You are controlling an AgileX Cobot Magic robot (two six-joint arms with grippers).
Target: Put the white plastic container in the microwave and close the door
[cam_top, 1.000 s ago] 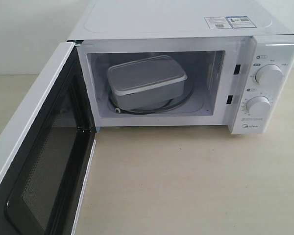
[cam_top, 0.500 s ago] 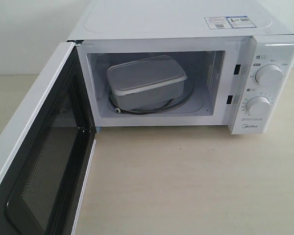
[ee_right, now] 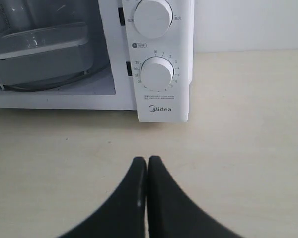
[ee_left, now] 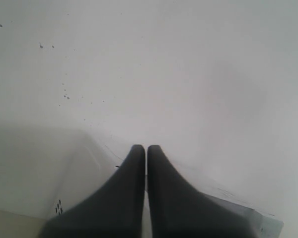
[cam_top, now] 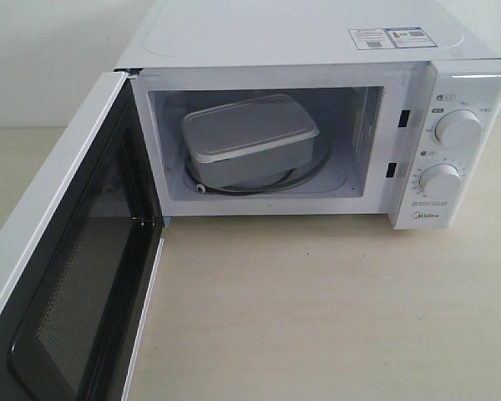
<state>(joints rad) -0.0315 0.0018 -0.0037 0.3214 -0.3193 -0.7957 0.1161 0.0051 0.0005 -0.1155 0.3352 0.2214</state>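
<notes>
The white plastic container (cam_top: 250,138) sits inside the microwave (cam_top: 317,50) on the turntable, lid on, toward the left of the cavity; it also shows in the right wrist view as the container (ee_right: 39,57). The door (cam_top: 67,276) stands wide open at the left, black mesh inner face showing. Neither gripper appears in the exterior view. My right gripper (ee_right: 147,161) is shut and empty over the table, in front of the microwave's knob panel (ee_right: 159,72). My left gripper (ee_left: 146,148) is shut and empty, facing a plain white surface (ee_left: 164,74).
The light wooden table (cam_top: 317,309) spreads in front of the microwave. Two round knobs (cam_top: 457,129) sit on the right panel, stickers (cam_top: 392,38) on top. A pale wall lies behind.
</notes>
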